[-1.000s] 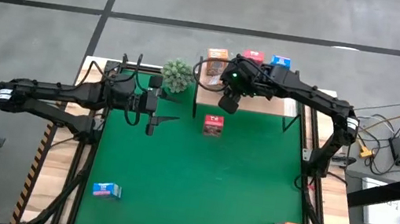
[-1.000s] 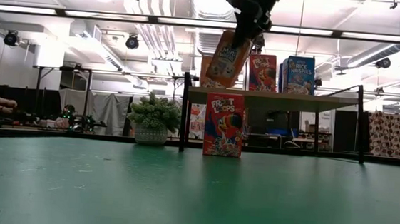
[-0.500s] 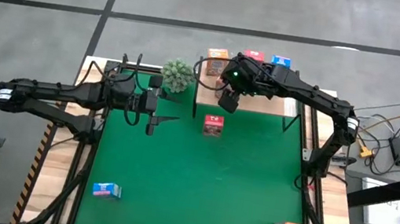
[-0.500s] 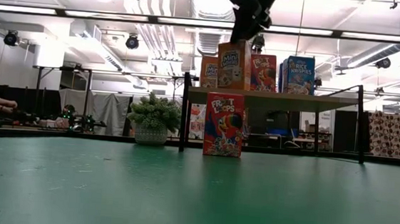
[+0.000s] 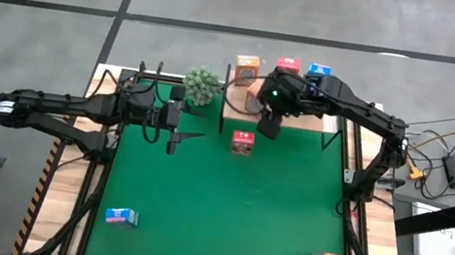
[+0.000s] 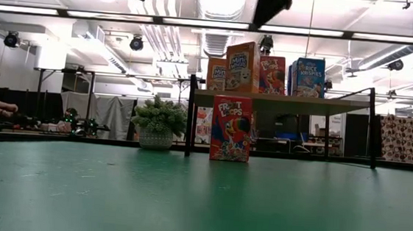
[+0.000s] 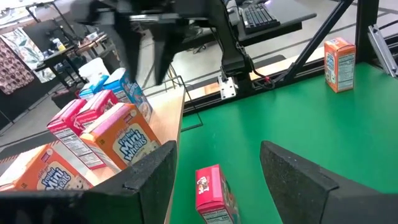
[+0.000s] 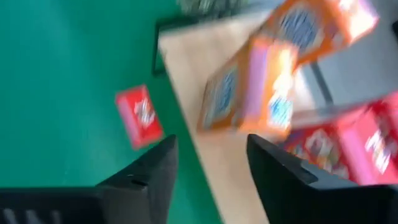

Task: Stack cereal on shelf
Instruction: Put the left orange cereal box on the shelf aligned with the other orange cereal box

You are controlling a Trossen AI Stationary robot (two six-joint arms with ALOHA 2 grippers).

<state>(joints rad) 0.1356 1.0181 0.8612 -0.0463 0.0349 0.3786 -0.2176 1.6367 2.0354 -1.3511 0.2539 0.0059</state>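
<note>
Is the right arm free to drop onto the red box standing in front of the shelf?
Probably yes. The right gripper is open and empty, much higher than the red box, which stands alone on the green table with nothing over it.

Orange, red and blue cereal boxes; green table.

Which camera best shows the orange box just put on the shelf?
Low view: the front orange Mini Wheats box stands upright on the shelf, label readable. Left wrist shows it at an angle; right wrist blurs it; in the high view the right arm hides it.
</note>
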